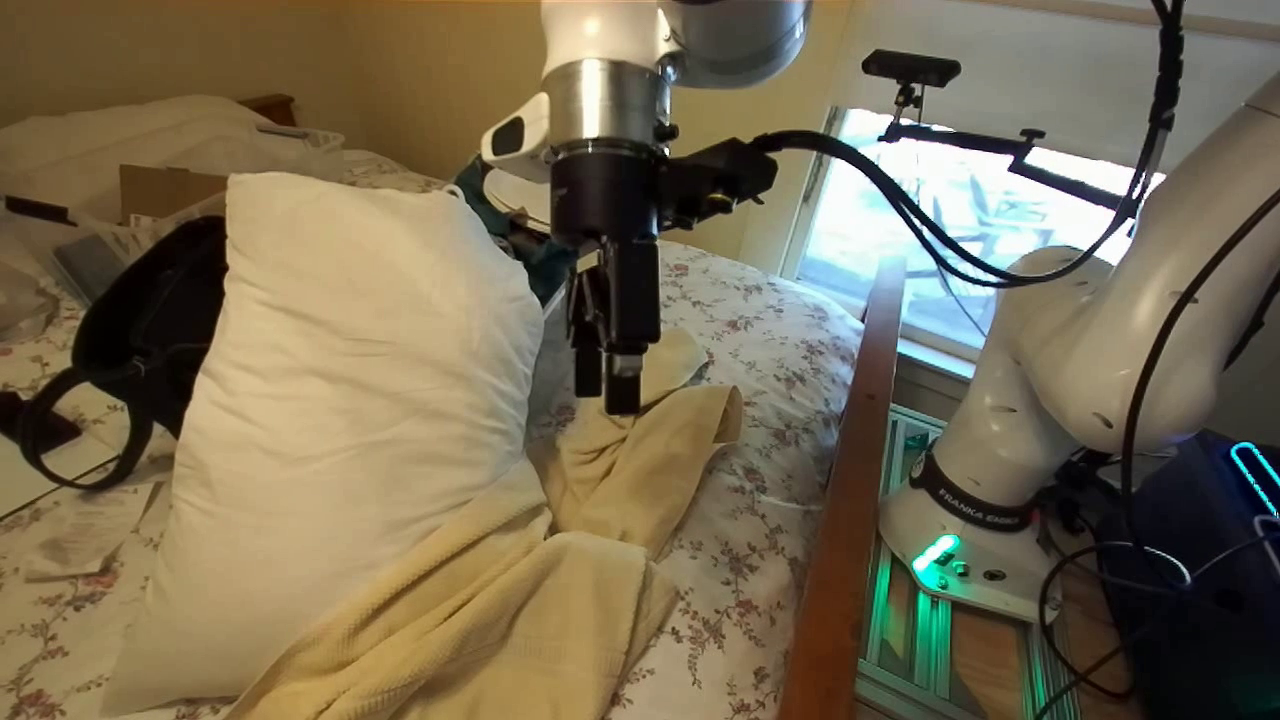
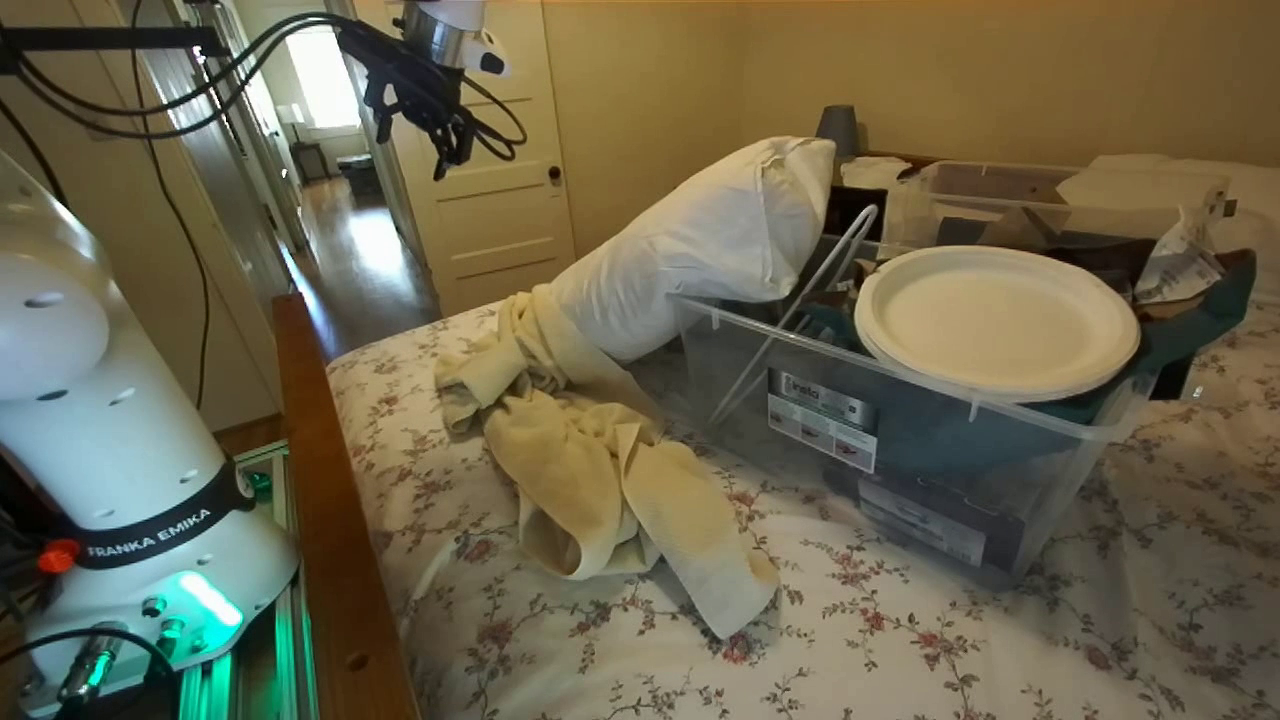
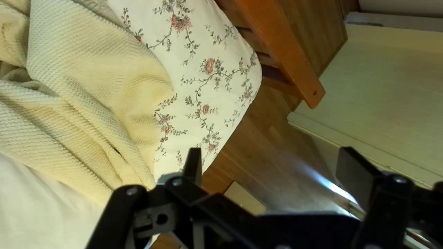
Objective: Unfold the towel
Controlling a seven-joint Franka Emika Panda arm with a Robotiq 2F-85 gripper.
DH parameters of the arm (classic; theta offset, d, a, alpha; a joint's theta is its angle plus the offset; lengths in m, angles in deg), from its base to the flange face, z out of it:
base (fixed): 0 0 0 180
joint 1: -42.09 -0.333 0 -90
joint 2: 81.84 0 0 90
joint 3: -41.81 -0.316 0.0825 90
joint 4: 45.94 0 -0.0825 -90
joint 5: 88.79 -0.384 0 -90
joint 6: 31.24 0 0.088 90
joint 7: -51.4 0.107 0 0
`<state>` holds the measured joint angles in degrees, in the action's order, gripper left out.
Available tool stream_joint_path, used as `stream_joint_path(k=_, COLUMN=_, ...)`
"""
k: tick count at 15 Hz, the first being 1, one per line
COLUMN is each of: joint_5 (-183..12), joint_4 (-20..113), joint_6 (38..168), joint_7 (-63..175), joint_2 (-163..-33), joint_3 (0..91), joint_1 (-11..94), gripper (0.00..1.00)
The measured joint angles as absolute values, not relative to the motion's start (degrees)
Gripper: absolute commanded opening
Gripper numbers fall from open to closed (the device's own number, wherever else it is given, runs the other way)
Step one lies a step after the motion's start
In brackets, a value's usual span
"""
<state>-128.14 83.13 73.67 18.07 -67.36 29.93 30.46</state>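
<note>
The towel lies bunched on the bed, between the rail along one edge and the bin, touching the pillow. The gripper hangs well above it, spread wide, holding nothing.

The towel should be light, limp and hard to damage; its textured weave probably gives good friction. The best hold looks to be the narrow loose end pointing away from the pillow: pinch one layer near its tip and draw it outward. A grab at the bunched middle would likely lift several layers; reaching too deep could nip the sheet. Whether the pillow pins any of it, I cannot tell.
</note>
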Motion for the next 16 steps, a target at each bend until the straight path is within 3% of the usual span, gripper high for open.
stream_joint_path(k=9, joint_5=-126.0, joint_4=87.9, joint_6=76.0, joint_7=18.1, joint_2=-67.2, joint_3=37.5, joint_1=34.7, gripper=1.00)
stream_joint_path(k=16, joint_5=-125.8, joint_4=99.7, joint_6=87.5, joint_7=17.3, joint_2=-64.8, joint_3=46.4, joint_1=42.3, gripper=1.00)
